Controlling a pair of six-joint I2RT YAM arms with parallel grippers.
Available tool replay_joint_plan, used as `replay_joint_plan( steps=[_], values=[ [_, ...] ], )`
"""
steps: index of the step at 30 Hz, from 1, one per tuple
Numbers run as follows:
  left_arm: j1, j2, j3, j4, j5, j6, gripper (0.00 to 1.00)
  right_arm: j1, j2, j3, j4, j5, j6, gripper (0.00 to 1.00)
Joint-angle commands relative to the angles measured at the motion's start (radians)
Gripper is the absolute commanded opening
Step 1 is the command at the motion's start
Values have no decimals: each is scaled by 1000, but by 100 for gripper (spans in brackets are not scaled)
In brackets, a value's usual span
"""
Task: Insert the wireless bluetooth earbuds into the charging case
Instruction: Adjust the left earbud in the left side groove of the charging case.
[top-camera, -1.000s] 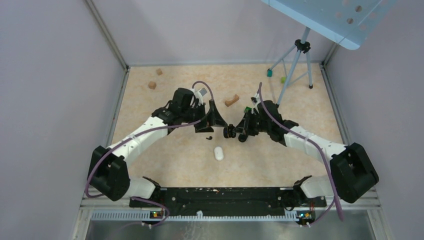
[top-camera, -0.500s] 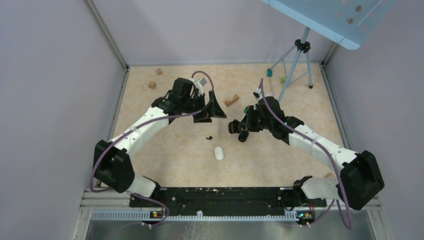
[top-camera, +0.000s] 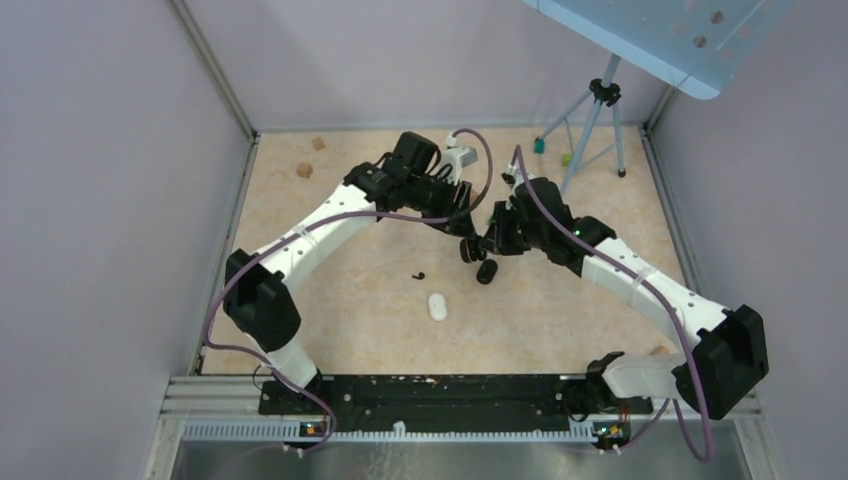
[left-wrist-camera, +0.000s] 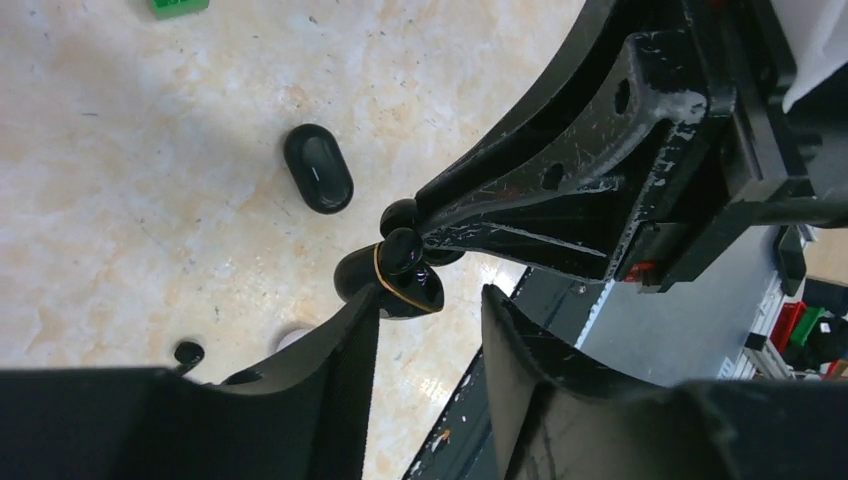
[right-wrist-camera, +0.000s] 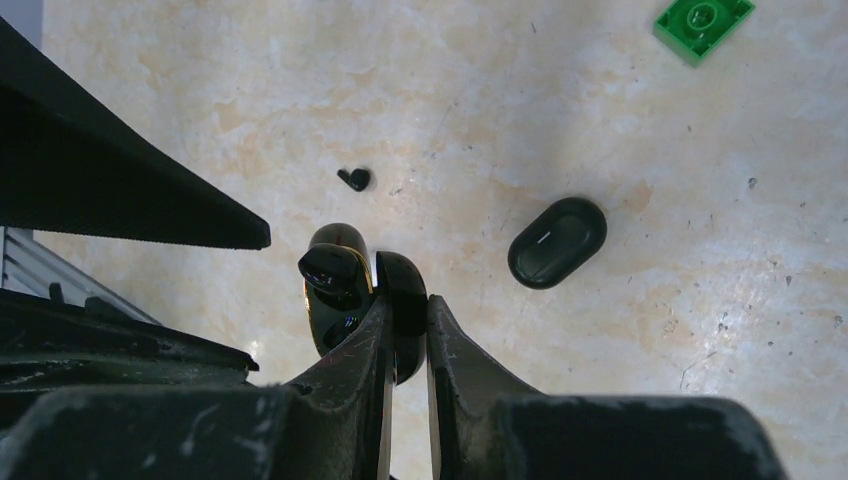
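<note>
Over the middle of the beige speckled desk (top-camera: 350, 330), both arms meet. The right hand (right-wrist-camera: 405, 300) is pinched tight on the glossy black charging case (right-wrist-camera: 335, 312). Its fingers cover part of it, so I can't make out how the lid sits. The left hand (left-wrist-camera: 430, 305) has its fingers apart, tips right at the case, and touching or not is hard to call. One small black earbud (right-wrist-camera: 353, 179) lies loose on the desk nearby, near a black oval pod (right-wrist-camera: 557, 242).
</note>
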Motion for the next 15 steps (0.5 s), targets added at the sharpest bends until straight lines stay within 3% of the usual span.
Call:
replay_joint_plan(
  steps=[1,5,10,15],
  values=[
    [13,-90,-64,164,15,35,43,8,13,56,-57,-35,-26,0],
    [14,-129,-132,302,50,-57,38,8,5,51,-68,-32,-24,0],
    [14,-129,-156,336,56,-75,32,8,-5,44,-65,-33,-20,0],
    [14,-108,-179,389,94,-107,9,8,-6,38,-48,-46,-18,0]
  ],
)
